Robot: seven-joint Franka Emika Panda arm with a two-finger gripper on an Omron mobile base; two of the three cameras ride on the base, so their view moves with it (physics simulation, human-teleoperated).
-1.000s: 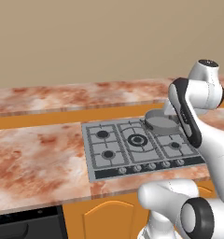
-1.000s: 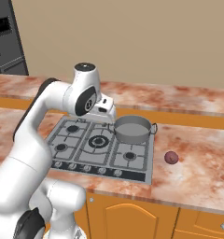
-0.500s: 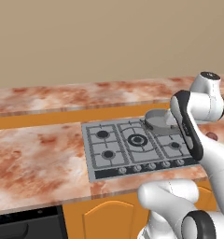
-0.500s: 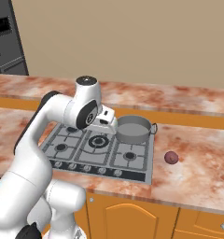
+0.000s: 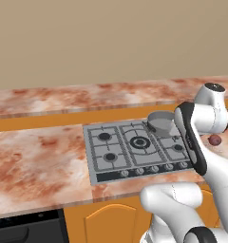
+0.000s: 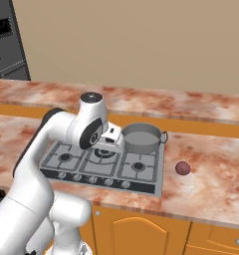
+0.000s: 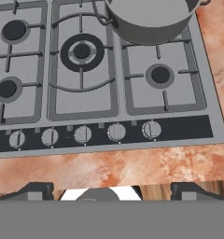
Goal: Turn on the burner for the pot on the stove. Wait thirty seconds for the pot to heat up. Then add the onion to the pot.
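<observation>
The stove (image 7: 109,100) sits flush in the marbled reddish tabletop (image 6: 211,172), five burners under grey grates, with a black front strip carrying five knobs (image 7: 83,134) in a row. In the hand view all five knobs read as small pale discs; their exact settings cannot be told.

The pot (image 6: 140,137) stands on the rear right burner section of the stove, upright, side handles visible. In the left base view the pot (image 5: 162,122) is partly covered by the arm's dark joint. The hand view shows the pot (image 7: 149,16) at the upper edge, resting on the grate behind the front right burner (image 7: 159,74).

The onion (image 6: 182,168) lies on the tabletop to the right of the stove, apart from its edge and well apart from the pot. The left base view shows the onion (image 5: 214,139) just beyond the arm.

The end effector (image 7: 109,189) hangs above the tabletop's front edge, just before the knob strip, looking down at the stove. Its fingers (image 7: 37,189) stand wide apart, nothing between them, touching nothing.
</observation>
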